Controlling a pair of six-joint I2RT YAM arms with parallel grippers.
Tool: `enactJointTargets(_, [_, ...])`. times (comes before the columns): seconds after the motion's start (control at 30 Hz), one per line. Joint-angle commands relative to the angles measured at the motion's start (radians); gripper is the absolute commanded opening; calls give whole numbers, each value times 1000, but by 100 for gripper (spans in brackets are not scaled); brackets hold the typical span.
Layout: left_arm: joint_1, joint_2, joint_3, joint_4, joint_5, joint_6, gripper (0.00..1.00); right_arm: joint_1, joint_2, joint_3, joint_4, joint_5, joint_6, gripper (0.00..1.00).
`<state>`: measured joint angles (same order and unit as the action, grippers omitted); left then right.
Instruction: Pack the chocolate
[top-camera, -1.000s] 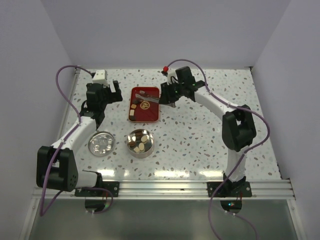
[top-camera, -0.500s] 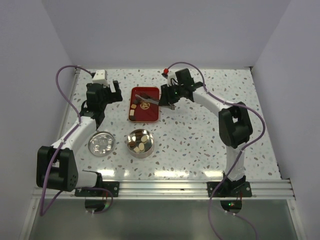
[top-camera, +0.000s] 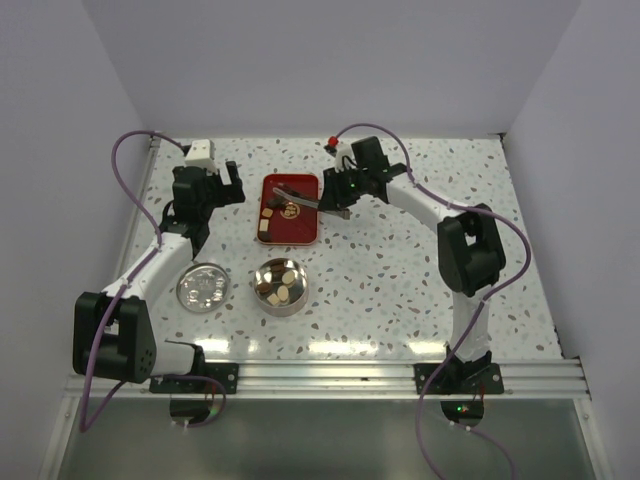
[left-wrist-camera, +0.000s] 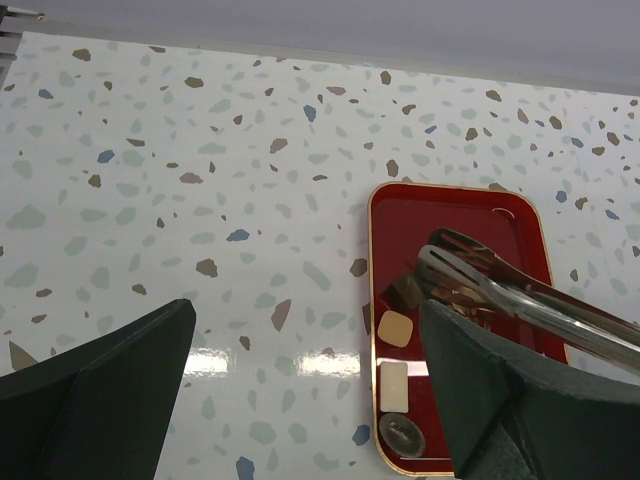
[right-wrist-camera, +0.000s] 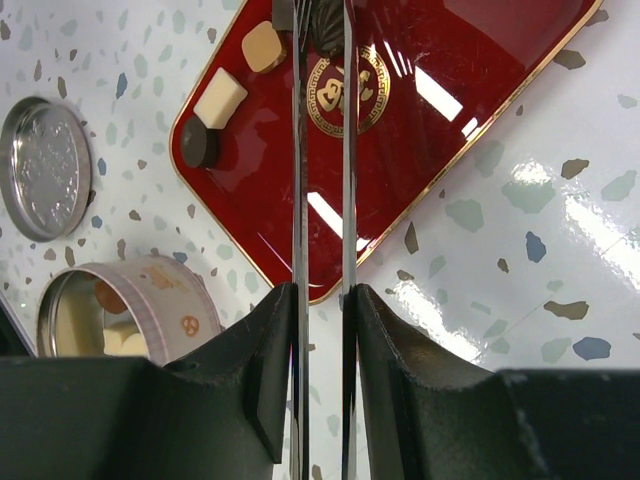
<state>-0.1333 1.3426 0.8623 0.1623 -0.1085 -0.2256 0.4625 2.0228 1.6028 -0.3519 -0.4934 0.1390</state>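
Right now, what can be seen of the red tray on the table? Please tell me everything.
The glossy red rectangular tray has rounded corners, a thin gold rim and a round gold emblem at its middle. It lies flat on the speckled white table. Near one short end rest a tan chocolate, a cream block and a dark round piece. The right pincer holds silver metal tongs that reach over it to another dark piece.

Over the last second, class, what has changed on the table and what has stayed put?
The right gripper, shut on the tongs, shifted slightly left over the red tray as its elbow swung inward, mostly in the first half second. The left gripper, tin, lid and chocolates stayed where they were.
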Motion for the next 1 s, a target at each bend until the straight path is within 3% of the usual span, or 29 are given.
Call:
enactJointTargets(0.0, [-6,-2,44,5,-8,-3,100,-10,-55,16,33,-14,7,31])
enactJointTargets(0.63, [-8,-5,43,5,-7,-6,100,-12,-229,-38,-52,41,-47,31])
enactJointTargets(0.97, [-8,-3,44,8,-3,-4,100,-10,-366,-173,-104,12,-56,31])
